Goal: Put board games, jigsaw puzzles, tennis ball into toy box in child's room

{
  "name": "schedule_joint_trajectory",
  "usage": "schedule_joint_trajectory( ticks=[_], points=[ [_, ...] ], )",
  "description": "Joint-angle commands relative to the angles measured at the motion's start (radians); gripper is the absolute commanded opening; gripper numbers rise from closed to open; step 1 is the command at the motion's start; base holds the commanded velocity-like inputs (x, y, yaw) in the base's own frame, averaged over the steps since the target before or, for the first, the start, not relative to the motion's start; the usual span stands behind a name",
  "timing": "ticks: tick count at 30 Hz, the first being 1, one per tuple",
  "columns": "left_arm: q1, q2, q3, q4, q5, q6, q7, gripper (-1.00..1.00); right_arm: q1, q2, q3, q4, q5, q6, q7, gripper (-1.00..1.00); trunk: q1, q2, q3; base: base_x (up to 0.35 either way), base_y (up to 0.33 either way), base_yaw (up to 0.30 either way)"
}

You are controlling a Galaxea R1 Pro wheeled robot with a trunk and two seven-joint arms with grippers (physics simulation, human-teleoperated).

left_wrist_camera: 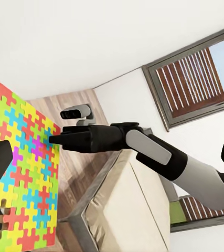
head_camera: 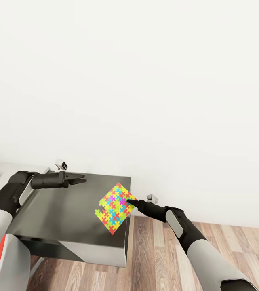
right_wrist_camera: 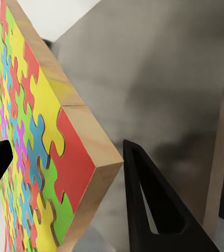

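My right gripper (head_camera: 131, 201) grips the puzzle (head_camera: 115, 207) above the dark worktop's (head_camera: 56, 214) right edge; left gripper (head_camera: 81, 180) released, white wall (head_camera: 145, 81) beyond.

No legible text, label, brand, number or sign appears in any view; the jigsaw puzzle (head_camera: 116, 207) carries only interlocking yellow, pink, orange, green and blue pieces, and the dark bench (head_camera: 60, 214) bears no markings
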Motion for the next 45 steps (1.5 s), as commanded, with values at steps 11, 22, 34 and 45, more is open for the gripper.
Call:
schedule_joint_trajectory(
  ticks=[11,22,34,45],
  points=[
    [-0.001,0.000,-0.008,0.000,0.002,0.012,-0.004,1.00,-0.001,-0.002,0.001,-0.002,-0.008,0.008,-0.001,-1.00,0.001,-0.002,0.016,0.000,0.000,0.000],
    [-0.001,0.001,-0.010,0.000,0.002,0.012,-0.004,1.00,-0.001,0.000,-0.016,0.001,-0.008,0.008,-0.003,-1.00,0.001,-0.002,0.034,0.000,0.000,0.000],
    [-0.001,0.001,-0.005,0.000,0.002,0.012,-0.004,1.00,-0.001,0.000,-0.018,0.002,-0.007,0.007,-0.007,-1.00,0.001,-0.002,0.054,0.000,0.000,0.000],
    [-0.001,0.002,-0.004,0.000,0.001,0.011,-0.004,1.00,-0.001,-0.001,-0.019,0.002,-0.007,0.008,-0.003,-1.00,0.001,-0.002,0.072,0.000,0.000,0.000]
  ],
)
